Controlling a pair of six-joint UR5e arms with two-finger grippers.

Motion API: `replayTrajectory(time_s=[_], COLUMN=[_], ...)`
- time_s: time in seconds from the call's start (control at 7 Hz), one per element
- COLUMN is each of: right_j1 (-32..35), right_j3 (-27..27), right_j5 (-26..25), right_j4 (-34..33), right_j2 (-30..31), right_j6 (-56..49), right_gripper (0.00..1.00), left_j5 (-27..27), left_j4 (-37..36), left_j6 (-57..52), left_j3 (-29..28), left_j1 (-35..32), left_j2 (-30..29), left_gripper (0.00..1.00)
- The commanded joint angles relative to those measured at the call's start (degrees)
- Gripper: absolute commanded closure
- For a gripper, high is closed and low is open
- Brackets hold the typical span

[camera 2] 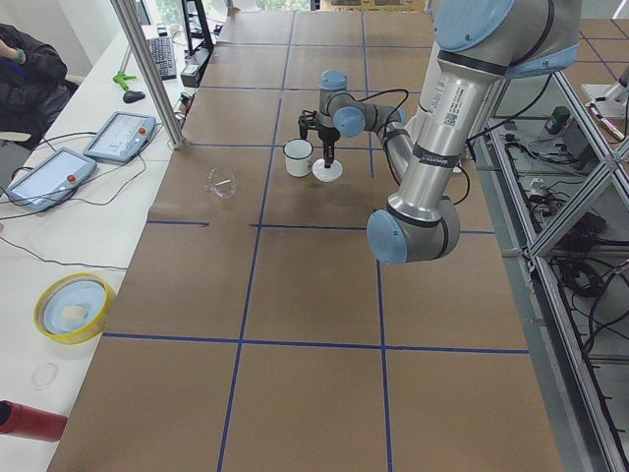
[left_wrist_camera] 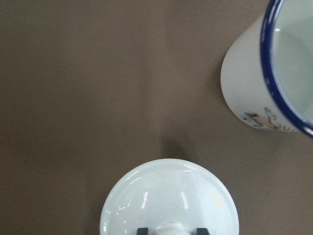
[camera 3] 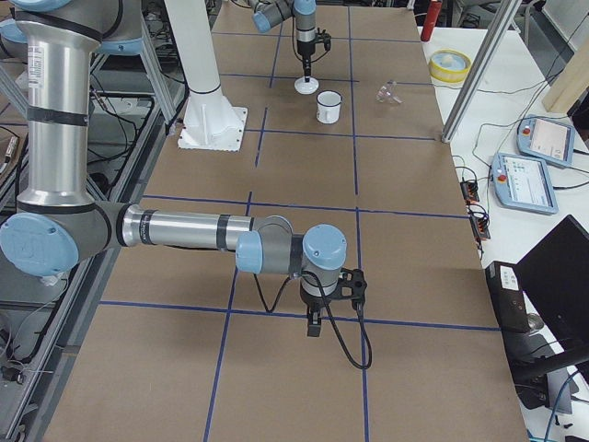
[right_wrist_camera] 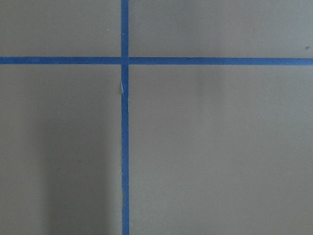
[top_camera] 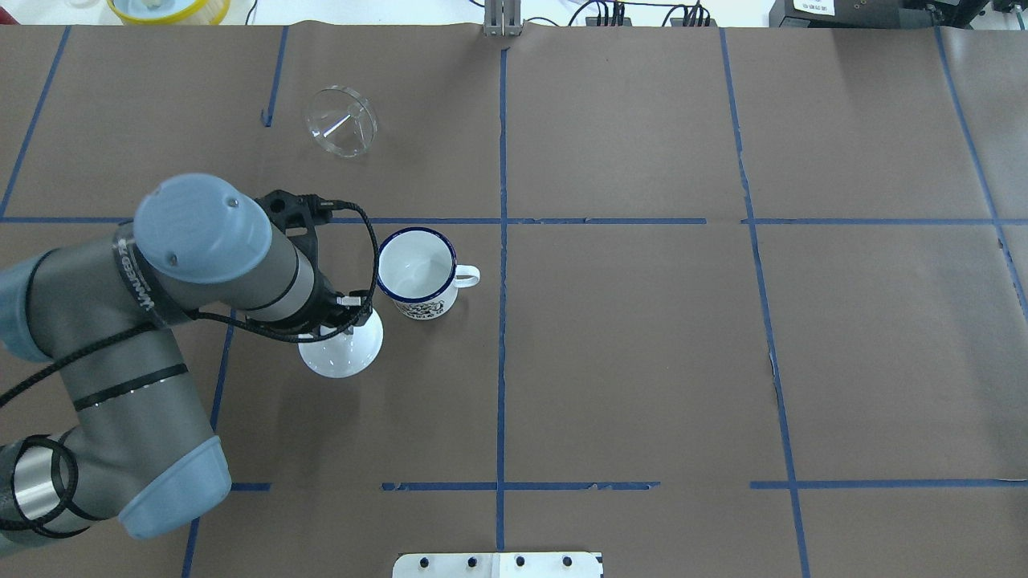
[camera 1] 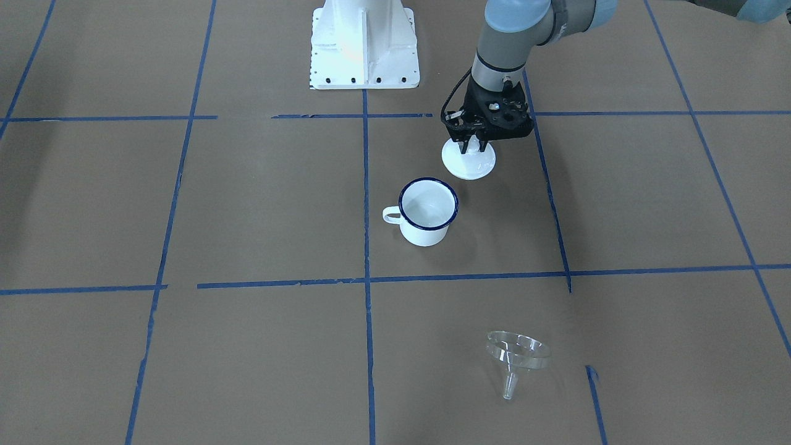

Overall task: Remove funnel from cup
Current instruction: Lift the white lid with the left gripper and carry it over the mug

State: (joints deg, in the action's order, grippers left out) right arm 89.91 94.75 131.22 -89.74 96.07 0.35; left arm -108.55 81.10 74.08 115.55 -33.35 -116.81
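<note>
Far out beyond the left gripper (camera 1: 473, 148), clamped on the knob of the white lid (camera 1: 471, 164) beside the empty cup (camera 1: 427, 213), the funnel (camera 1: 518, 351) lay tipped over, spout pointing away, even farther from the right gripper (camera 3: 315, 324), which was empty, though whether open or closed I couldn't judge.

Glossy enamel cup (camera 1: 426, 213), clear plastic funnel (camera 1: 516, 355), matt brown paper (camera 1: 618, 204).

The desk (top_camera: 642, 361) is covered in brown paper crossed by blue tape lines (top_camera: 502, 361). Seen from overhead, a white cup (top_camera: 418, 277) stands upright, its handle toward 3 o'clock. A white lid (top_camera: 341, 361) is just beside it at 7 o'clock. A clear funnel (top_camera: 341, 122) lies on its side, well apart at 11 o'clock.
</note>
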Motion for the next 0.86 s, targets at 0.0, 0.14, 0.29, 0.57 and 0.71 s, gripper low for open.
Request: replayTrajectory(time_s=[0.0,0.14,0.29,0.57,0.71], right_j1=[0.0,0.0,0.0,0.0,0.0], right_j3=[0.0,0.0,0.0,0.0,0.0], right_j5=[0.0,0.0,0.0,0.0,0.0], right_j4=[0.0,0.0,0.0,0.0,0.0], right_j2=[0.0,0.0,0.0,0.0,0.0], right_j6=[0.0,0.0,0.0,0.0,0.0], right_gripper=[0.00,0.00,0.00,0.00,0.00], left_j5=[-2.7,-3.3,-4.9,-6.8,-7.4], left_j4=[-5.4,-7.7,-9.4,-9.1,-8.8], left_j6=[0.0,0.0,0.0,0.0,0.0], left_j3=[0.0,-3.9,-8.4,-16.6,-17.2], left_j1=[-6.9,-8.2,-8.7,-8.7,-8.5], left_j2=[-5.4,-9.9,-14.5,-20.0,-20.0], left_gripper=[1.00,1.00,1.00,1.00,1.00])
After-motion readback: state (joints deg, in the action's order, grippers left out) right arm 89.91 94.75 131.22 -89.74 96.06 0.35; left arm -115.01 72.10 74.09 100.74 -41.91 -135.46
